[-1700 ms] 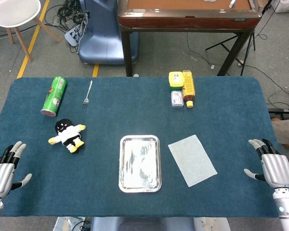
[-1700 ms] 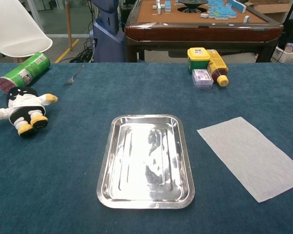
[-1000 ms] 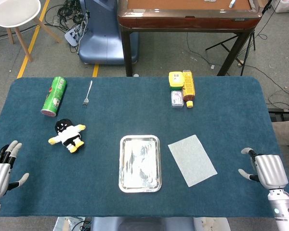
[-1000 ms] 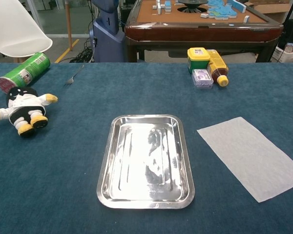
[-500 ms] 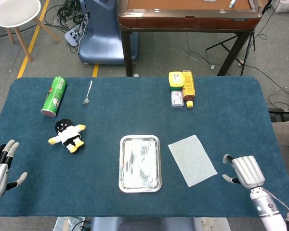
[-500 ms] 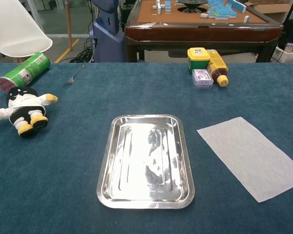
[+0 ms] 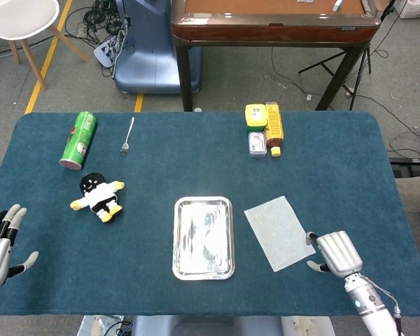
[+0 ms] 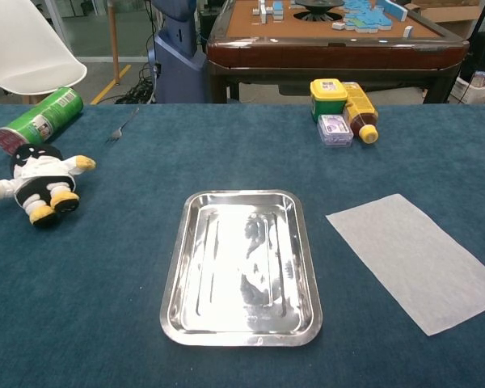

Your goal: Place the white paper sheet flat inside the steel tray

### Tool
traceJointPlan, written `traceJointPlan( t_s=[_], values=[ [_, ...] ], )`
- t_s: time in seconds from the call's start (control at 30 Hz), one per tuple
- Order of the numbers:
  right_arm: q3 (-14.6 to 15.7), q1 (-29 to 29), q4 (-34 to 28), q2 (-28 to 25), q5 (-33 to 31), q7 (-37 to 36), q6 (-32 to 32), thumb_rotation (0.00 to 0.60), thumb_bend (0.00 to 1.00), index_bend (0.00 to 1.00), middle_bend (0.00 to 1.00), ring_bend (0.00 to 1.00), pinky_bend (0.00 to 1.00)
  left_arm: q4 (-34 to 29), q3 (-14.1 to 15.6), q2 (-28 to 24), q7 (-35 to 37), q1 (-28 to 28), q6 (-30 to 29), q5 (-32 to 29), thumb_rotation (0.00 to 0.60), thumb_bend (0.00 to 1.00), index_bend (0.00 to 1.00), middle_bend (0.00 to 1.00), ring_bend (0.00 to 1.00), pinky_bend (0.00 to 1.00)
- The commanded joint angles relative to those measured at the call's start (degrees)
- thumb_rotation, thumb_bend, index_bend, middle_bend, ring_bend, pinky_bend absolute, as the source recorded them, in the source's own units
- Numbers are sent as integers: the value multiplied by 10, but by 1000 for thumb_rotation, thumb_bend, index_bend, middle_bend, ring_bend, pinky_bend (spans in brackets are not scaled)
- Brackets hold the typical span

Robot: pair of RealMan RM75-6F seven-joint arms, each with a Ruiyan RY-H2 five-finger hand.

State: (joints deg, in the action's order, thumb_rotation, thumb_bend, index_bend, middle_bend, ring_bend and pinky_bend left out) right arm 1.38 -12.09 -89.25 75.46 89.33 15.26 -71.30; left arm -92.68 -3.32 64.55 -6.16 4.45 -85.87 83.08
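right hand [image 7: 334, 253] nearer paper sheet [image 7: 279, 232]

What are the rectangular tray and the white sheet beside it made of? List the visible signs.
Rectangular tray: apparently polished metal, likely steel; mirror-like glare and smeared reflections across its floor and raised rim.
White sheet: seemingly thin matte paper or tissue; it lies flat, without shine, with crisp straight edges.

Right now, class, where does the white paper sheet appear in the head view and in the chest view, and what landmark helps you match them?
Head view: white paper sheet lies lower centre-right, right of the steel tray.
Chest view: the sheet lies at the lower right, reaching the right edge.
Shared landmark: the steel tray, just left of the sheet in both.
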Motion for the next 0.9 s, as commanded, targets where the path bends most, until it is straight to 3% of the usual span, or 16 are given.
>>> traceJointPlan(
  t_s=[0.03,0.9],
  values=[
    [1,-3,1,6,1,3,3,600,0,493,1000,1000,1000,0,0,0,-1,0,2,0,600,222,0,0,0,214],
    [20,-25,22,68,8,34,38,600,0,493,1000,1000,1000,-5,-3,-8,6,-3,1,-8,600,222,0,0,0,214]
  ],
)
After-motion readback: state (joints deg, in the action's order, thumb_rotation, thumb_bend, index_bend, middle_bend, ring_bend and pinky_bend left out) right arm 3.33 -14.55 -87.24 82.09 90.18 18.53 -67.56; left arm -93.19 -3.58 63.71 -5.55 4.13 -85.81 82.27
